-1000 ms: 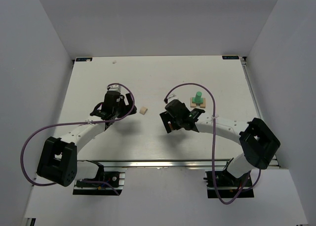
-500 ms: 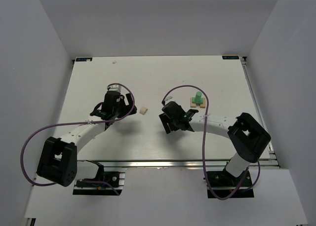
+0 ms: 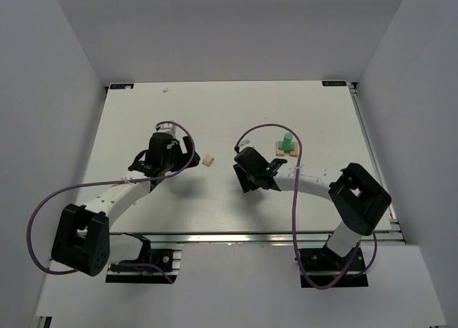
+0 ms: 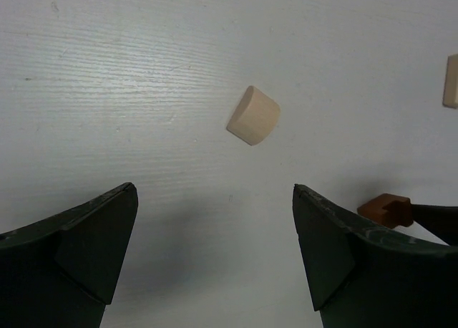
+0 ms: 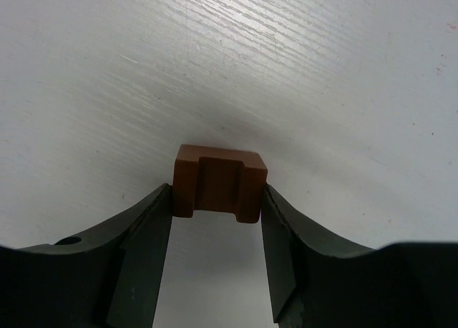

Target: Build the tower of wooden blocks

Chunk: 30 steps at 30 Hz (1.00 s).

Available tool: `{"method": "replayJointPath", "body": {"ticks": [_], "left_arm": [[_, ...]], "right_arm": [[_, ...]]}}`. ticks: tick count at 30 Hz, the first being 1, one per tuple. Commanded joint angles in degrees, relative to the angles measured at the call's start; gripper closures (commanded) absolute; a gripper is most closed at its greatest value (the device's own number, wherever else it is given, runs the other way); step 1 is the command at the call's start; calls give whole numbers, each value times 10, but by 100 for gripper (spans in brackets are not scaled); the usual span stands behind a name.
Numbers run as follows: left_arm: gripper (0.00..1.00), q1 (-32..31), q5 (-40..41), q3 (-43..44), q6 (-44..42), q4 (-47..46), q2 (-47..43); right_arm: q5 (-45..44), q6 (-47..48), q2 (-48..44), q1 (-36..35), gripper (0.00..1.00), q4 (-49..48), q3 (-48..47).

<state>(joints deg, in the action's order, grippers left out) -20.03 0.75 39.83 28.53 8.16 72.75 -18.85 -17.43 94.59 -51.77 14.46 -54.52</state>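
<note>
A dark brown notched block lies on the white table, and my right gripper is shut on it, a finger pressed to each side. In the top view that gripper sits near the table's middle and hides the block. A mint green block stands on a pale tan block just behind it. A loose pale tan block lies ahead of my open left gripper, apart from its fingers. In the top view this block lies right of the left gripper.
The brown block also shows at the right of the left wrist view, beside the right gripper's dark finger. A pale block edge peeks in at that view's right border. A small white speck lies near the table's back edge.
My right gripper has closed its fingers onto the dark brown notched block, and that arm has folded slightly. The left gripper stays open and has barely moved.
</note>
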Motion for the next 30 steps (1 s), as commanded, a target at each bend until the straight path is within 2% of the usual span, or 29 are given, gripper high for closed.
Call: {"method": "replayJointPath", "body": {"ticks": [1, 6, 7, 9, 10, 14, 19, 21, 25, 30], "left_arm": [[2, 3, -62, -13, -13, -28, -35], [2, -2, -162, -30, -26, -77, -58], [2, -6, -180, -32, -29, -91, -59], [2, -30, -178, -27, -38, -93, -60], [2, -42, -165, -23, -48, -90, -60], [2, -144, -125, -13, -81, -117, -71], [2, -236, -140, -45, -159, -205, -108], [2, -254, -158, -50, -176, -240, -106], [2, -278, -120, -37, -201, -262, -90], [2, -284, -127, -33, -231, -289, -87]], "right_arm": [[17, -11, -27, 4, 64, -31, 1], [124, -30, -84, 39, 69, -77, 29], [177, -43, -95, 49, 69, -101, 47], [242, -64, -136, 81, 70, -131, 67], [301, -86, -166, 94, 70, -175, 93], [439, -169, -229, 169, 69, -273, 150], [562, -259, -276, 222, 70, -353, 180], [588, -298, -281, 225, 70, -386, 184], [648, -365, -285, 227, 71, -456, 202], [696, -498, -280, 231, 71, -622, 239]]}}
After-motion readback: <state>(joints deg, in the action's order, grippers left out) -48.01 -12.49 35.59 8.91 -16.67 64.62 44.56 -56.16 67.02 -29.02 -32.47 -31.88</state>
